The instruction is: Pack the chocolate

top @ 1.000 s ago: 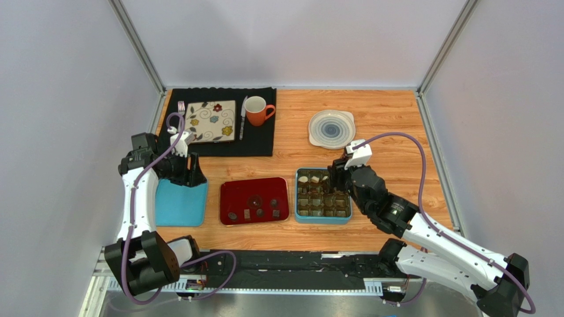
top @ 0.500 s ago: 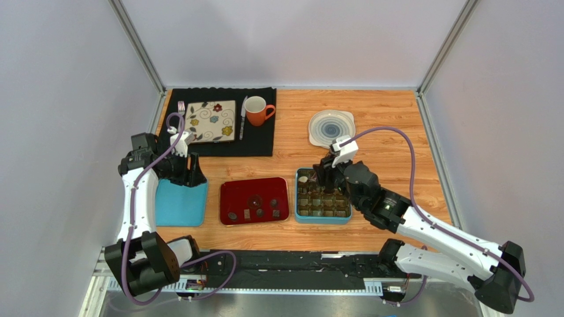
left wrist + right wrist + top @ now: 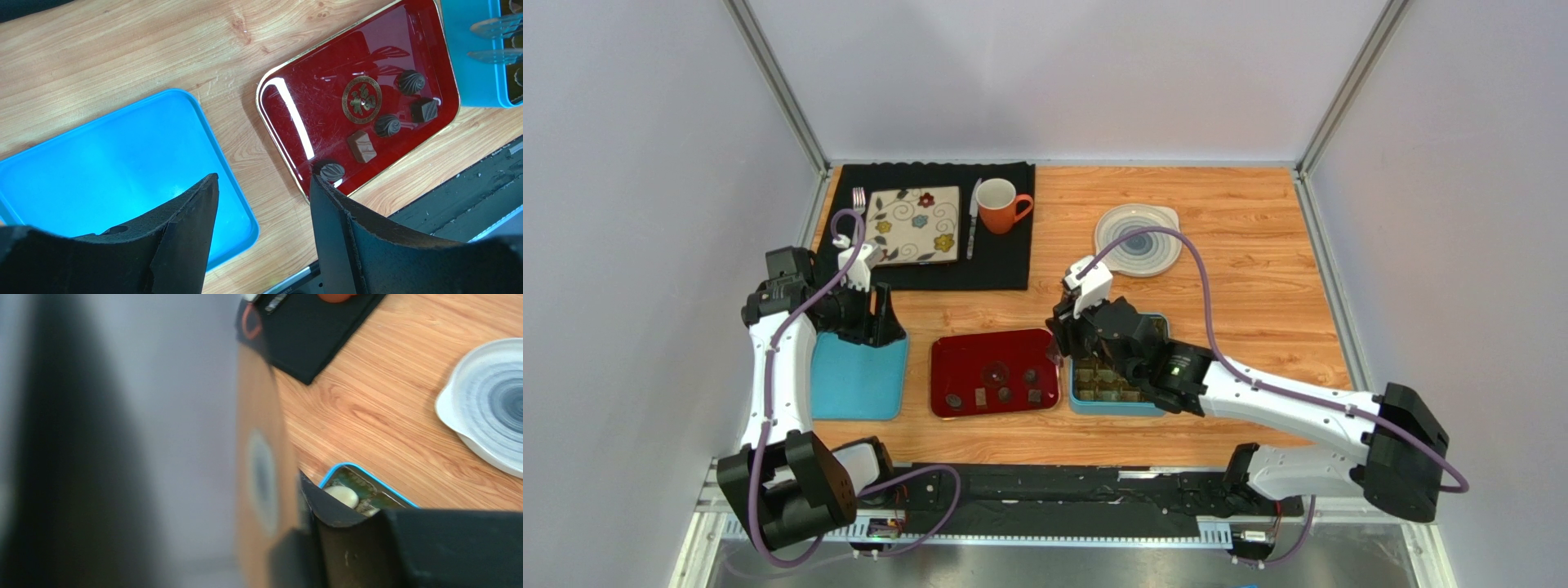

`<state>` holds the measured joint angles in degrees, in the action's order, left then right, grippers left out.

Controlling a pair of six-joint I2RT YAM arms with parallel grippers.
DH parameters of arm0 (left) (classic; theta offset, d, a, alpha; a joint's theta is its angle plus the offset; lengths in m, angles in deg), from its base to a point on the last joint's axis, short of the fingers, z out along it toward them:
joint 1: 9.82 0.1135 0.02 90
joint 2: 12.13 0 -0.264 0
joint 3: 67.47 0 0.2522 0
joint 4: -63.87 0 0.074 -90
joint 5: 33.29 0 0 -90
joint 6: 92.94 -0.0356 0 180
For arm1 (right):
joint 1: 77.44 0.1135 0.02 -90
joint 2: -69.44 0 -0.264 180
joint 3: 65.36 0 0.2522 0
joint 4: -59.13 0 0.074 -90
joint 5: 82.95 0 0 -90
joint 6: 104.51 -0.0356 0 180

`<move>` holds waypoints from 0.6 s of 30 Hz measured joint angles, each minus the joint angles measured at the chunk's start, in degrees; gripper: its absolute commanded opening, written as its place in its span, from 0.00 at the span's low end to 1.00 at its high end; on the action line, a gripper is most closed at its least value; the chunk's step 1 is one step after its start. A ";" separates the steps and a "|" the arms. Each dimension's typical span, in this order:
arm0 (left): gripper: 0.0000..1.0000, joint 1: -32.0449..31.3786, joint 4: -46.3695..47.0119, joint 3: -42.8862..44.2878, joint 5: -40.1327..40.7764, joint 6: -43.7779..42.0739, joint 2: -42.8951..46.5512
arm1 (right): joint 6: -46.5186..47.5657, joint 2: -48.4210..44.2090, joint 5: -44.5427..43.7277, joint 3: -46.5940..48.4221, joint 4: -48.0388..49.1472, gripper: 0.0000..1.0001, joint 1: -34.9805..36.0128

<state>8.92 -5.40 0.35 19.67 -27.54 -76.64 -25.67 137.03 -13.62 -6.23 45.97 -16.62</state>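
Note:
Several dark chocolates (image 3: 1004, 395) lie on the red tray (image 3: 965, 355), which also shows in the left wrist view as the red tray (image 3: 319, 92) with a ridged chocolate (image 3: 387, 125) on it. The teal box (image 3: 1120, 408) to its right holds more pieces, mostly hidden under my right arm. A white chocolate (image 3: 342, 495) sits in the corner of the box (image 3: 368, 474). My right gripper (image 3: 1060, 341) hangs between tray and box, fingers part shut, seemingly holding clear tongs; its view is badly blurred. My left gripper (image 3: 263, 179) stands open and empty over the blue lid (image 3: 110, 165).
A black mat (image 3: 1008, 251) at the back left carries a floral plate (image 3: 916, 224), an orange mug (image 3: 1001, 205), a fork (image 3: 858, 199) and a knife (image 3: 973, 221). A round grey-white dish (image 3: 1136, 233) sits behind the teal box. Grey walls enclose the table.
My right arm has swung left, from over the middle of the teal box to its left edge beside the red tray. The left arm has not moved.

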 measured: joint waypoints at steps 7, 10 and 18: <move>0.65 0.00 -0.02 0.00 0.00 0.00 0.00 | -0.70 6.84 1.49 1.92 3.26 0.38 1.64; 0.65 0.00 -0.02 0.00 0.00 0.00 0.02 | -1.09 8.81 2.08 2.45 4.17 0.42 1.90; 0.65 0.00 -0.02 0.00 0.02 0.00 0.02 | -2.29 12.15 2.51 3.02 6.16 0.47 2.60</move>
<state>8.92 -5.42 0.35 19.69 -27.54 -76.62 -27.96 149.18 -11.11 -3.22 52.14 -14.02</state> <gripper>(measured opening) 0.651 0.450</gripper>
